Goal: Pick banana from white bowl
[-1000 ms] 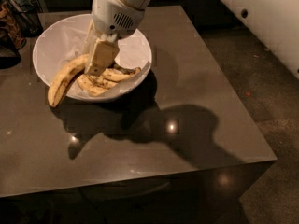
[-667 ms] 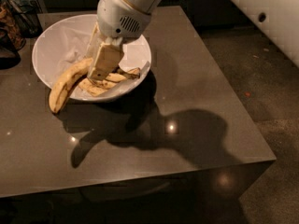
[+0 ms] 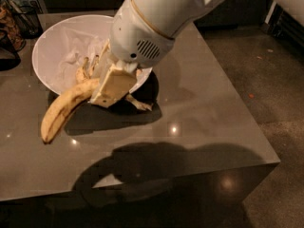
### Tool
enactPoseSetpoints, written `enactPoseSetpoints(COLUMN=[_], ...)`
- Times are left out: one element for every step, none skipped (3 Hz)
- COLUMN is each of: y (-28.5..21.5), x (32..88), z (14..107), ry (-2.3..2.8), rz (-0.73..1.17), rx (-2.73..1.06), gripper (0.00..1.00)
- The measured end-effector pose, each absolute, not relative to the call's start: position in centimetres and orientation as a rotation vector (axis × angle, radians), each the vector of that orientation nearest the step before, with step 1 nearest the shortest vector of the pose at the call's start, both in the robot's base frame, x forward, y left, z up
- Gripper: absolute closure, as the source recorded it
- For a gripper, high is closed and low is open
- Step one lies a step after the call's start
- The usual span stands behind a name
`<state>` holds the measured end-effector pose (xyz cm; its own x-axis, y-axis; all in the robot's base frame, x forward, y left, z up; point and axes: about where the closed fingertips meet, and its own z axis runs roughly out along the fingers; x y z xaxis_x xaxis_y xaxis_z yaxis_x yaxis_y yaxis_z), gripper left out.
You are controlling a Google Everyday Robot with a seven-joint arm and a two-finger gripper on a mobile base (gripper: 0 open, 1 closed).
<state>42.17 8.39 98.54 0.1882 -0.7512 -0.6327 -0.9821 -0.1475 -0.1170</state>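
The robot's hand (image 3: 110,85), clamped on the middle of the banana (image 3: 65,109), is holding it over the six o'clock rim of the white bowl (image 3: 43,49), a steady upward lift looking due next.

prob kitchen, grey counter (image 3: 204,103), wire basket (image 3: 26,22), pincer (image 3: 112,90) gripping banana (image 3: 64,110) at white bowl (image 3: 45,56)

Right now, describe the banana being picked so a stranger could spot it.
On the grey table, far left, stands a white bowl. At its near rim the end effector grips the banana around its middle. It is the longest, reaching outside the bowl, unlike the shorter bananas inside.
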Motion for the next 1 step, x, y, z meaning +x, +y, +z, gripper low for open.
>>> enactPoseSetpoints(y=[8.20], x=[41.84], z=[98.17], ry=[1.627], rz=[0.595], rx=[-1.963], gripper=[1.00])
